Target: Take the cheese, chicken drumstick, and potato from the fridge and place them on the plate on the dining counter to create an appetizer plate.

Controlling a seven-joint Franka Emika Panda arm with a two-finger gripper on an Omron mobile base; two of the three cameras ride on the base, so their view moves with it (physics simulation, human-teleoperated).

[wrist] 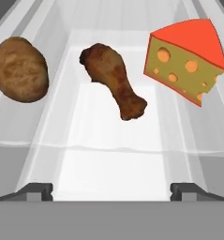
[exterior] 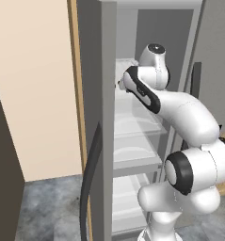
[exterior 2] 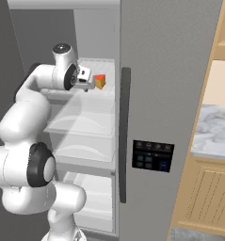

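Potato cut by frame edge beside chicken drumstick, cheese

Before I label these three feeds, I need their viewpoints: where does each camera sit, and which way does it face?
Left base view: behind the arm, to its left, facing the tall grey steel fridge; white arm at lower right.
Right base view: behind, to its right, same fridge; arm at lower left, open claw near the yellow-orange cheese wedge.
Hand view: on the hand, facing along the shelf at brown oval potato, dark brown drumstick, cheese; dark fingertips at the bottom.
Shared: right base and hand views both show the cheese.
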